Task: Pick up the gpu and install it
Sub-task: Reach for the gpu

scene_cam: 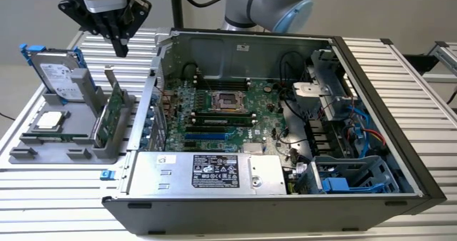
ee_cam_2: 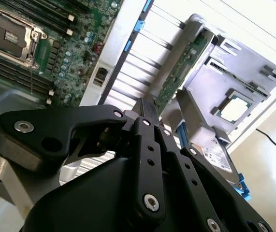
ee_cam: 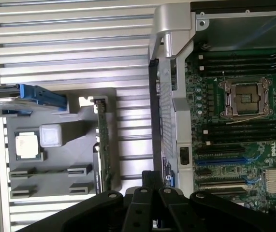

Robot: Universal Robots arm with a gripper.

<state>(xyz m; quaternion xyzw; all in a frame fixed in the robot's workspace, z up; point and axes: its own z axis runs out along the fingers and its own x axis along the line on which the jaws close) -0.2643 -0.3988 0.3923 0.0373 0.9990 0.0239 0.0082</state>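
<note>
Ribbed aluminium table carries a grey fixture and an open computer case.

Exterior view: the gpu stands on edge in the fixture, at 9 o'clock from the case. The gripper hangs at 12 o'clock from it, fingers closed together, empty.

Second wrist view: the gripper is clear of the gpu.

First wrist view: the gpu stands edge-on between the processor chip and the case.

Looks like a robotics lab bench to me, not anyone's home setup. There's a slatted aluminium table, a plain grey wall at the far side and a robot arm rising behind an opened-up PC tower. On the exterior view's left, a grey parts jig has the gpu stood on edge in a slot.
</note>
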